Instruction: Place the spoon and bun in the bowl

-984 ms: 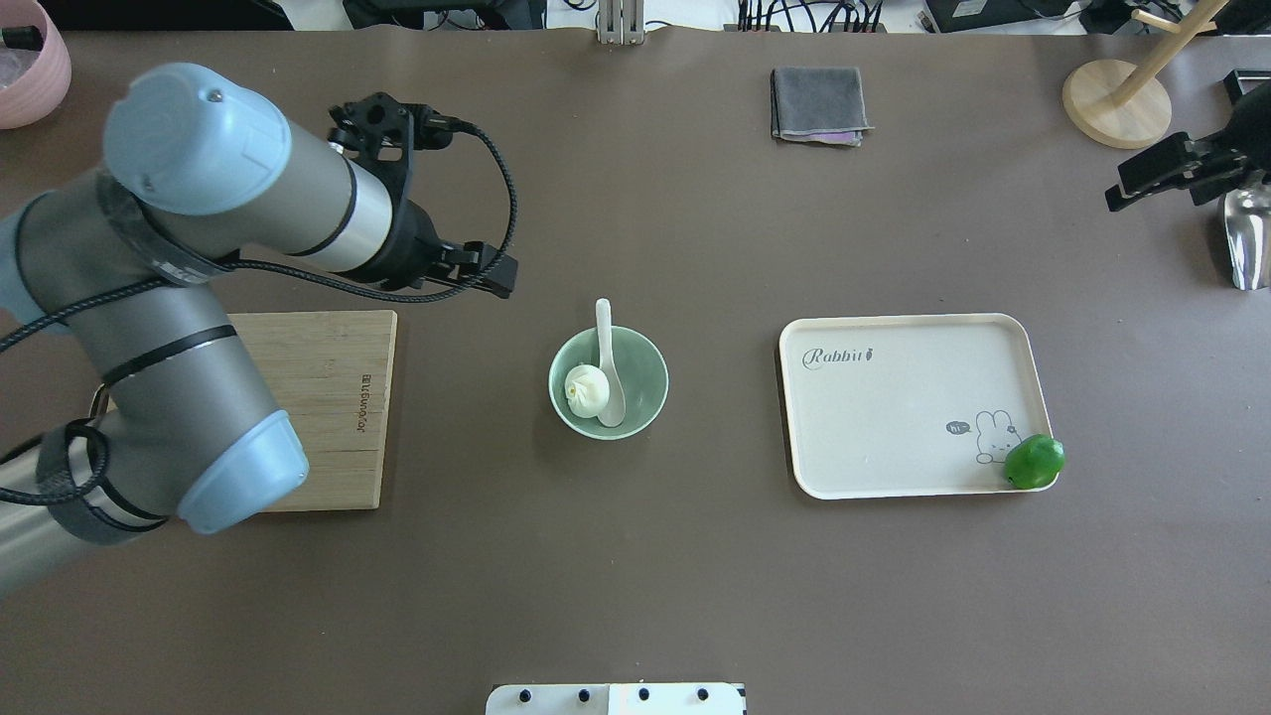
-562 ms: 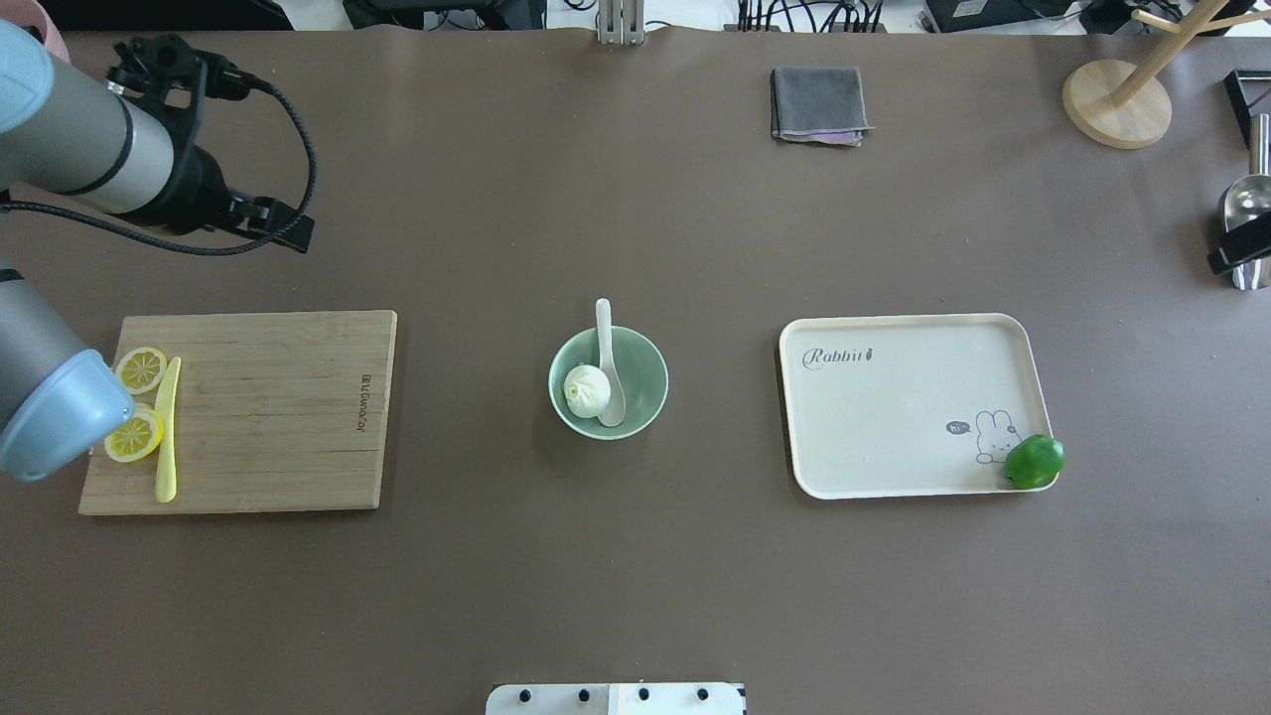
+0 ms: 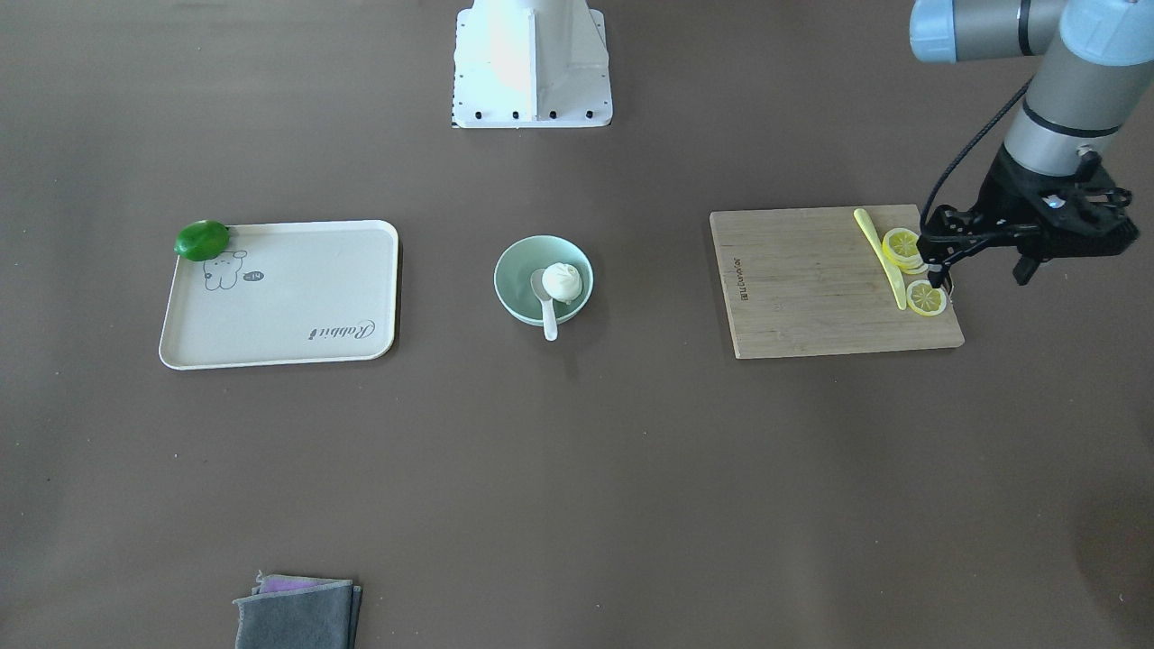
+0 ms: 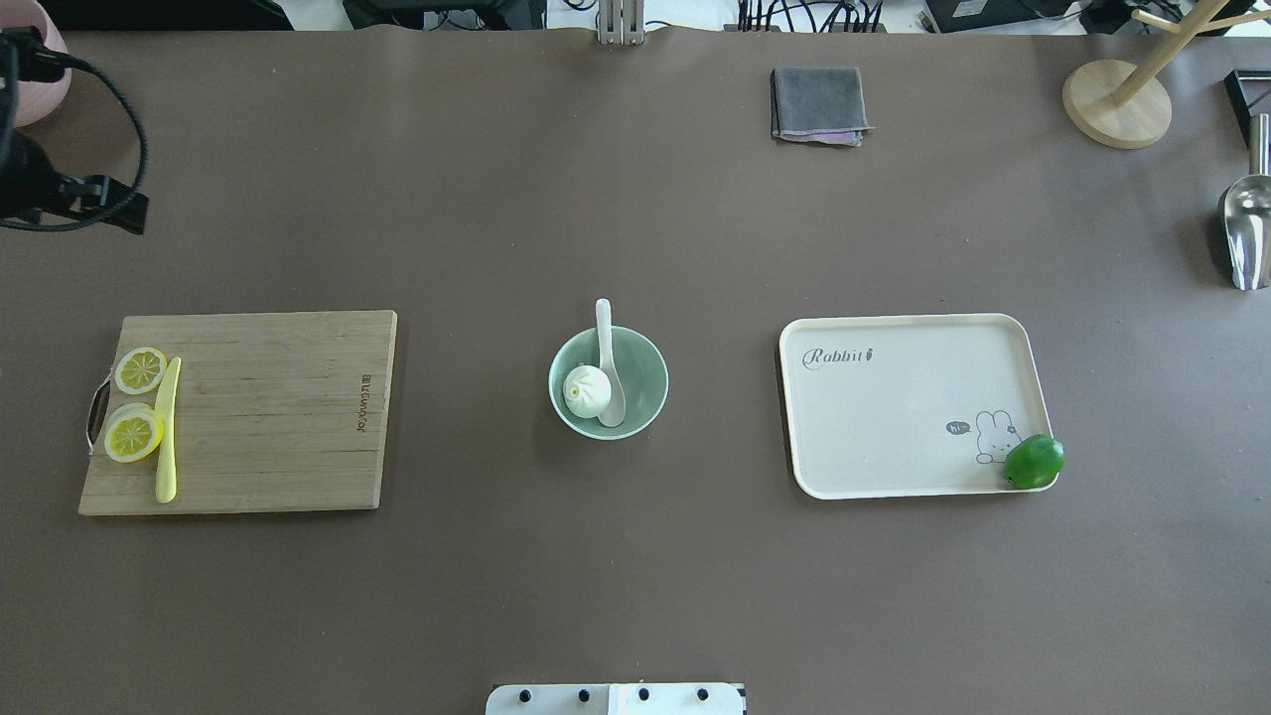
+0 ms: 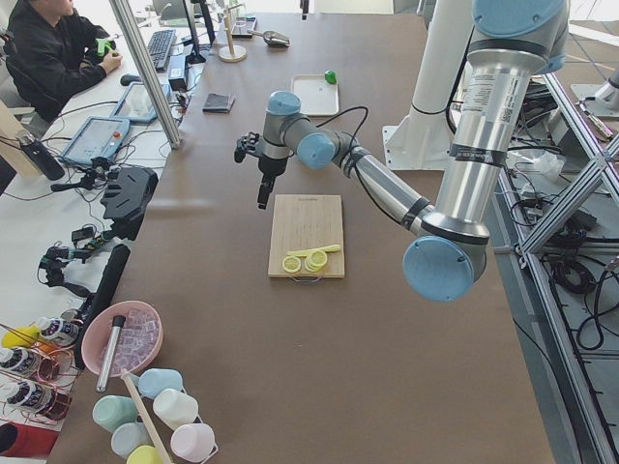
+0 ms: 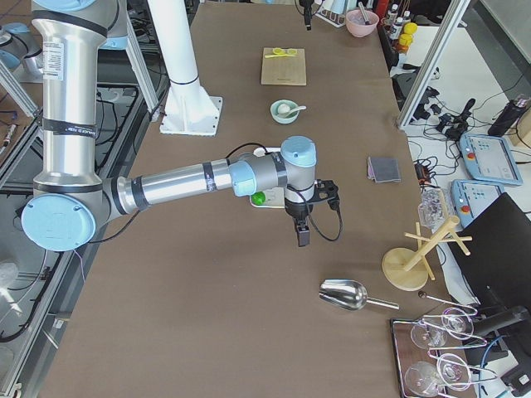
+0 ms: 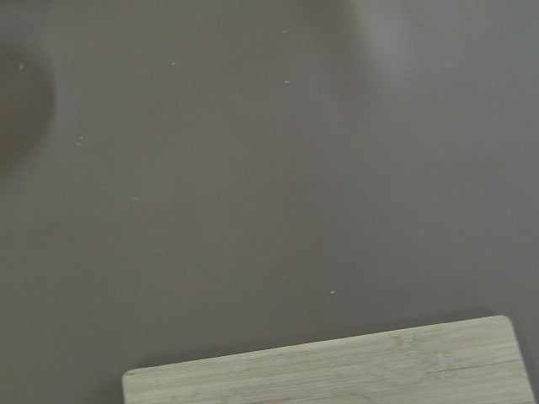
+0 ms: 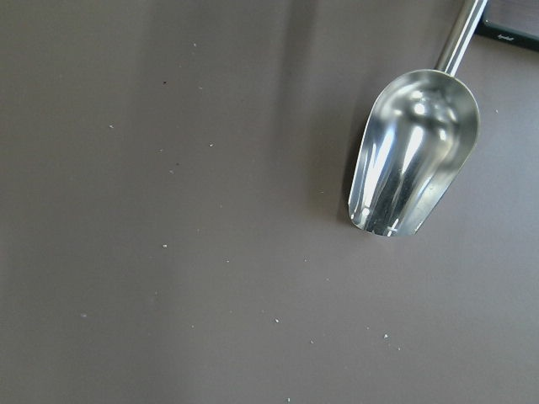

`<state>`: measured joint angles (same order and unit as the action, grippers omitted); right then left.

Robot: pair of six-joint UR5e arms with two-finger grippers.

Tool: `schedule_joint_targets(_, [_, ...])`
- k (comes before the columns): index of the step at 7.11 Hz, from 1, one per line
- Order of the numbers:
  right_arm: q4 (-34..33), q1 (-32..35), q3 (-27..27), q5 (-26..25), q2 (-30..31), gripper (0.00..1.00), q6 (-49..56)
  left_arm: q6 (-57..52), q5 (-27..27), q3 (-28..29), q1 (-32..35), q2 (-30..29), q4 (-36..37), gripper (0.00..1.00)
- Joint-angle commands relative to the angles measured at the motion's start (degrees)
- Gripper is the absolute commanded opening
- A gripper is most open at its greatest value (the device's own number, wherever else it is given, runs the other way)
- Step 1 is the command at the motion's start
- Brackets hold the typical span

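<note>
Hanging above the table near the board point(image 4: 268, 412), my left gripper point(image 5: 262, 196) points its fingers straight down. They are wide open. The wrist camera catches none of them, only bare brown table and a strip of the board's edge along the bottom, and I can't make out anything held.

Over on the other side, my right gripper point(image 6: 302, 236) hangs well above the table, fingers down, close to the scoop point(image 8: 413, 164). Only the side camera shows it, and it is wide open too. Its wrist view gives the steel scoop lying on the table, hollow side up, with the handle running off the top edge.

Now the middle of the table: the bowl point(image 4: 643, 382) sits between board and tray point(image 4: 894, 417), well apart from both. The bun point(image 4: 587, 390) is inside it, on the side toward the board, pleated top up. The spoon point(image 4: 608, 367) is in there as well, its scoop down in the bowl right against the bun. Its handle leans over the far rim and points away from me.

On the board's outer end lie a few lemon slices point(image 4: 139, 369) with the knife point(image 4: 167, 432) just beside them, running along the short edge. A lime point(image 4: 1034, 461) sits on the tray's near corner on my right, overlapping the rim. A folded grey cloth point(image 4: 818, 103) lies at the table's far side, well apart from everything.
</note>
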<state>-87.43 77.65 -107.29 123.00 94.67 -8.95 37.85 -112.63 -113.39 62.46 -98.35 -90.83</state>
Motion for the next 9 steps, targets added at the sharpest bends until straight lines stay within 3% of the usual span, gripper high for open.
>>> schedule_joint_targets(1, [-1.3, 0.7, 1.4, -0.6, 0.2, 1.0, 0.4, -19.4, -7.3, 4.7, 14.4, 4.2, 0.8, 0.98])
schedule_joint_targets(2, [-2.2, 2.8, 2.7, 3.8, 0.2, 1.0, 0.5, -27.1, -15.6, 11.4, 21.5, 4.3, 0.7, 0.98])
schedule_joint_targets(3, [-2.1, 5.3, 4.9, 7.6, 0.2, 1.0, 0.6, -32.4, -16.0, 15.4, 24.3, 4.3, 0.2, 0.98])
schedule_joint_targets(4, [-2.1, 6.5, 5.6, 8.0, 0.7, 1.0, 0.7, -34.1, -16.5, 17.8, 25.9, 5.2, -0.1, 0.98])
schedule_joint_targets(7, [-2.1, 7.2, 5.7, 8.0, 2.1, 1.0, 0.9, -33.8, -16.8, 17.9, 26.1, 7.7, 0.0, 0.98])
schedule_joint_targets(9, [-2.0, 9.4, 5.2, 13.3, 3.8, 1.0, 0.9, -34.0, -16.7, 17.9, 26.6, 8.4, -0.1, 0.98])
